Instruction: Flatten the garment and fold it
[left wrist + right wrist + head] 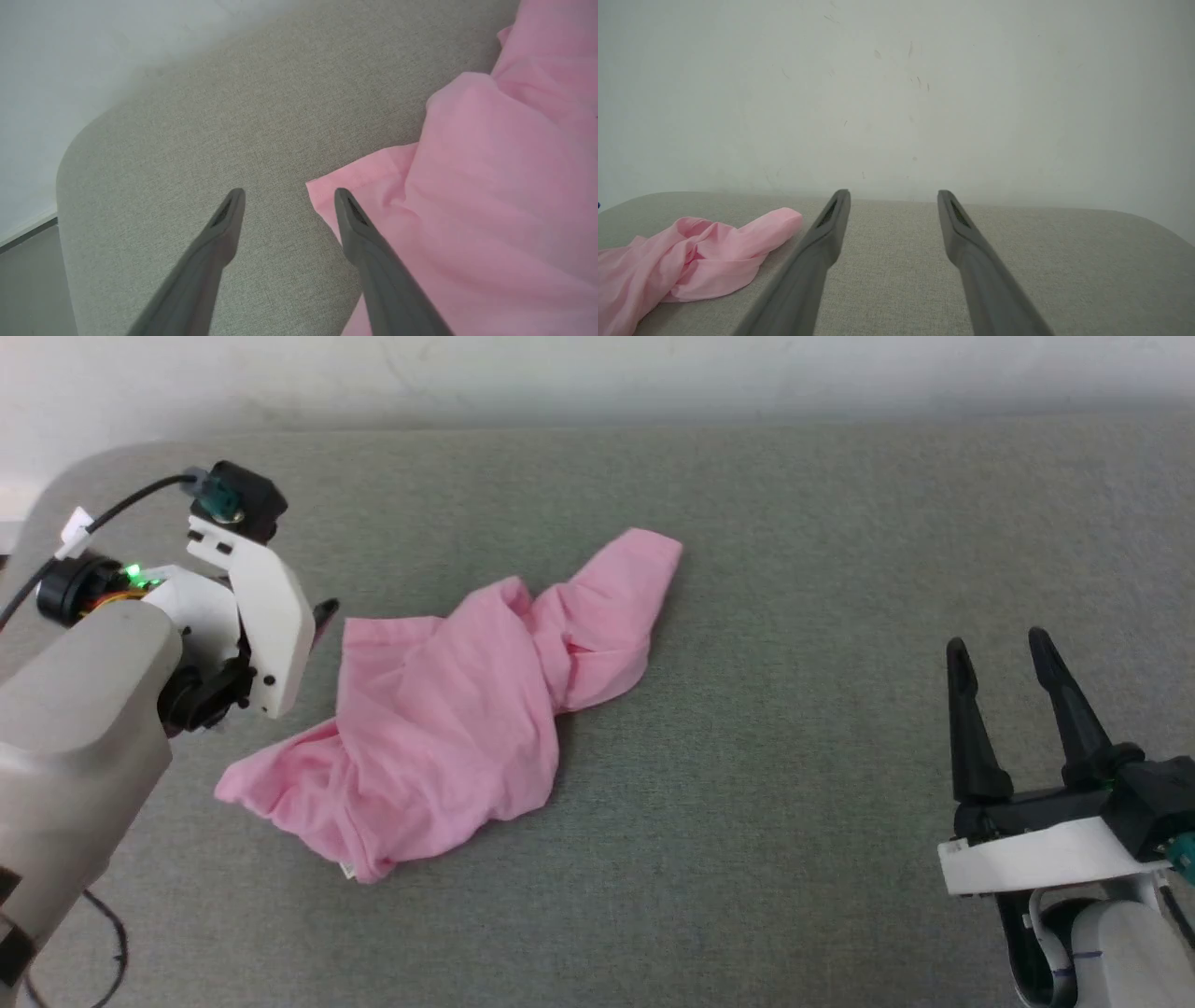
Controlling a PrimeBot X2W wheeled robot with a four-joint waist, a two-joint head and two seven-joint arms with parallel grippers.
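The pink garment [457,709] lies crumpled on the grey padded surface, left of centre in the head view, with one twisted part reaching up and right. A small white label [347,871] pokes out at its near edge. My left gripper [288,196] is open just above a hemmed corner of the garment [467,186], one finger over the cloth edge and the other over bare surface. In the head view its white wrist [261,616] hides most of the fingers. My right gripper [999,653] stands open at the lower right, far from the cloth, nothing between its fingers.
The grey fabric surface [803,616] runs wide, with a rounded far-left corner [74,154] and a pale wall [896,93] behind it. A strip of floor [28,280] shows past that corner. A black cable [121,504] loops from my left wrist.
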